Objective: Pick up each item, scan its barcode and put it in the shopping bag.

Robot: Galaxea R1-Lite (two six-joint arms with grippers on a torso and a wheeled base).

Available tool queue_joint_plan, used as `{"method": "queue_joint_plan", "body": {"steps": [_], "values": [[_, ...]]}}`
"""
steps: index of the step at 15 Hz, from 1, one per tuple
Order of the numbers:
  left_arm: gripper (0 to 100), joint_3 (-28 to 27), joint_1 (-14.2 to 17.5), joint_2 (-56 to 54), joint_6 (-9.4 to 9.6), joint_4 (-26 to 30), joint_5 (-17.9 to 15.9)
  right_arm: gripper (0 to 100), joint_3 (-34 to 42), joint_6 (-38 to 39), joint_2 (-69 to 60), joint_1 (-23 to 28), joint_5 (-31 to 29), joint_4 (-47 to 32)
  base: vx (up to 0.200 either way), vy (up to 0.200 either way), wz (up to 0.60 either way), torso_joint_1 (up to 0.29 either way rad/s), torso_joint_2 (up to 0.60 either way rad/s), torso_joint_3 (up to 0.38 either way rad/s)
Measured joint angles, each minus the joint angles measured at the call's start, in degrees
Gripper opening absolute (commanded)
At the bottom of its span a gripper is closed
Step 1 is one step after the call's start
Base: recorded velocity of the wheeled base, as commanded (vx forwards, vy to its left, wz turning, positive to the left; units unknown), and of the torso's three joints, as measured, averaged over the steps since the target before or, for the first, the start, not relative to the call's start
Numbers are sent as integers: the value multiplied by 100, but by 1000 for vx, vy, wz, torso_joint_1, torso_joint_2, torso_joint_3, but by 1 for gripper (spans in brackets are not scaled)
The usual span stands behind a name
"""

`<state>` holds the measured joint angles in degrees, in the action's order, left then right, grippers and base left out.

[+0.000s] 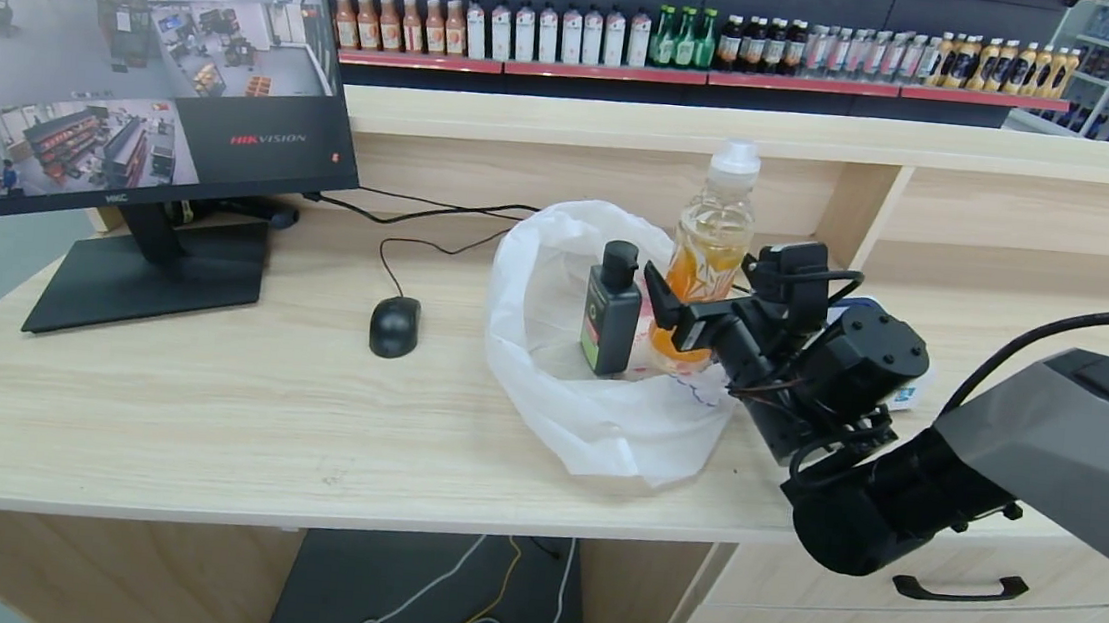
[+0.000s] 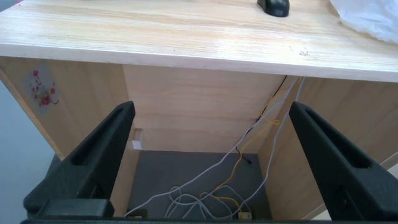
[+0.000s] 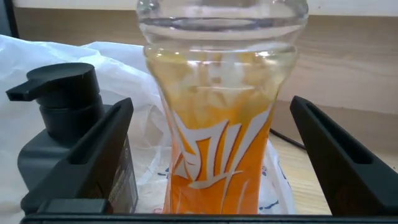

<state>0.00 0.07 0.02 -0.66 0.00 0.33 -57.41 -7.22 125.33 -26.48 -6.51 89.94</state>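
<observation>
An orange juice bottle (image 1: 712, 227) (image 3: 221, 149) with a white cap stands upright at the right side of the white shopping bag (image 1: 542, 280) (image 3: 124, 53). A dark pump bottle (image 1: 611, 311) (image 3: 68, 143) stands inside the bag just to its left. My right gripper (image 1: 718, 284) (image 3: 211, 106) is open, with one finger on each side of the juice bottle and a gap to it on both sides. My left gripper (image 2: 212, 109) is open and holds nothing, low in front of the counter's front edge (image 2: 186, 56).
A monitor (image 1: 115, 62) on its stand occupies the counter's left, with a black mouse (image 1: 395, 326) and its cable beside the bag. A raised ledge (image 1: 831, 135) runs behind. Drawers (image 1: 962, 588) sit below right, and loose cables (image 2: 211, 193) hang under the counter.
</observation>
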Motion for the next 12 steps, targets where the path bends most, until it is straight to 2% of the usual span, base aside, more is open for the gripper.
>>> {"method": "queue_joint_plan", "body": {"steps": [7,9,12], "values": [[100,0,0,0,-2,0,0,100,1107,29,-813,-20,-85,-2,0,0,0,0,0,0],[100,0,0,0,-2,0,0,100,1612,40,-1246,-33,-99,-2,0,0,0,0,0,0],[100,0,0,0,-2,0,-1,100,2847,30,-2172,-56,-104,-2,0,0,0,0,0,0]]}}
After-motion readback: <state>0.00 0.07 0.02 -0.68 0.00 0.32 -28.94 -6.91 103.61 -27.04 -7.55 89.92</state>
